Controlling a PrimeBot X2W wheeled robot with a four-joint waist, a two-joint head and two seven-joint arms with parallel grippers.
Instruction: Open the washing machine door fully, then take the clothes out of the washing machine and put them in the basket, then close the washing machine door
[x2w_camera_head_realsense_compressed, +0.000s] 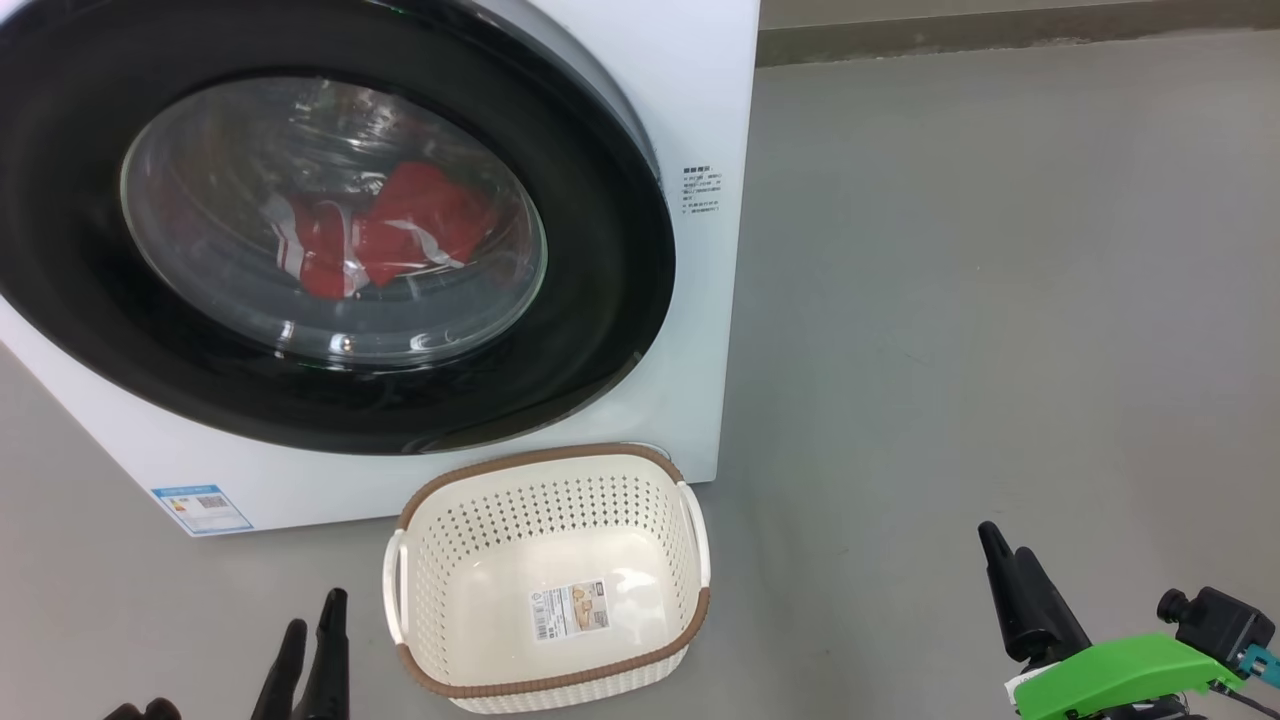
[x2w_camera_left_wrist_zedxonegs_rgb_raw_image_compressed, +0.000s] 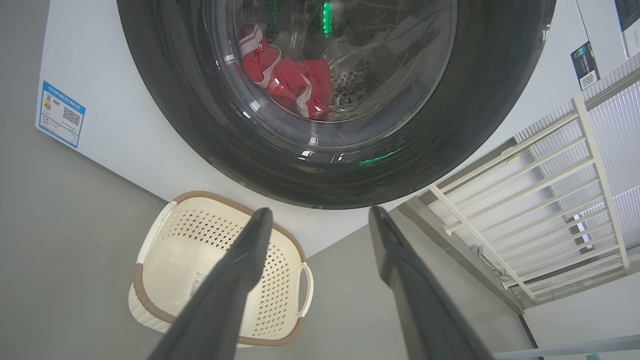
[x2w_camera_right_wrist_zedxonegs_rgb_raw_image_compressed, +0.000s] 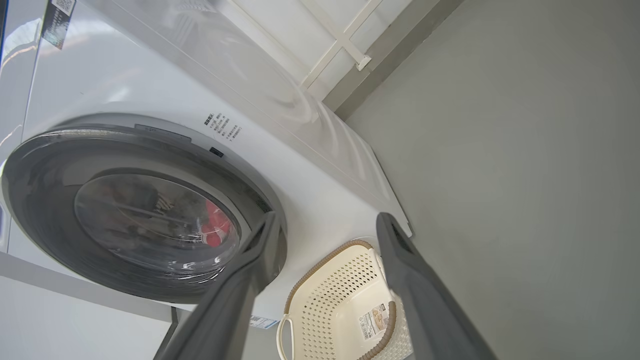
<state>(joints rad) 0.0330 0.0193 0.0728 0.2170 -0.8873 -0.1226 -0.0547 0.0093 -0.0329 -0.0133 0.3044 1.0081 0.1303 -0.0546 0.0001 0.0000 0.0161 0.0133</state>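
Open grey floor (x2w_camera_head_realsense_compressed: 950, 300) beside basket (x2w_camera_head_realsense_compressed: 540, 457) before closed door (x2w_camera_head_realsense_compressed: 600, 300); left end effector (x2w_camera_head_realsense_compressed: 315, 610), right end effector (x2w_camera_head_realsense_compressed: 1003, 540) spread

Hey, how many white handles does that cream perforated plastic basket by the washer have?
2. One white handle is on the left side of the cream perforated plastic basket, the other on its right side, in the head view. None seems hidden.

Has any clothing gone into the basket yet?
No, the basket holds just its label sticker, and the red clothes lie behind the glass of the washing machine door.
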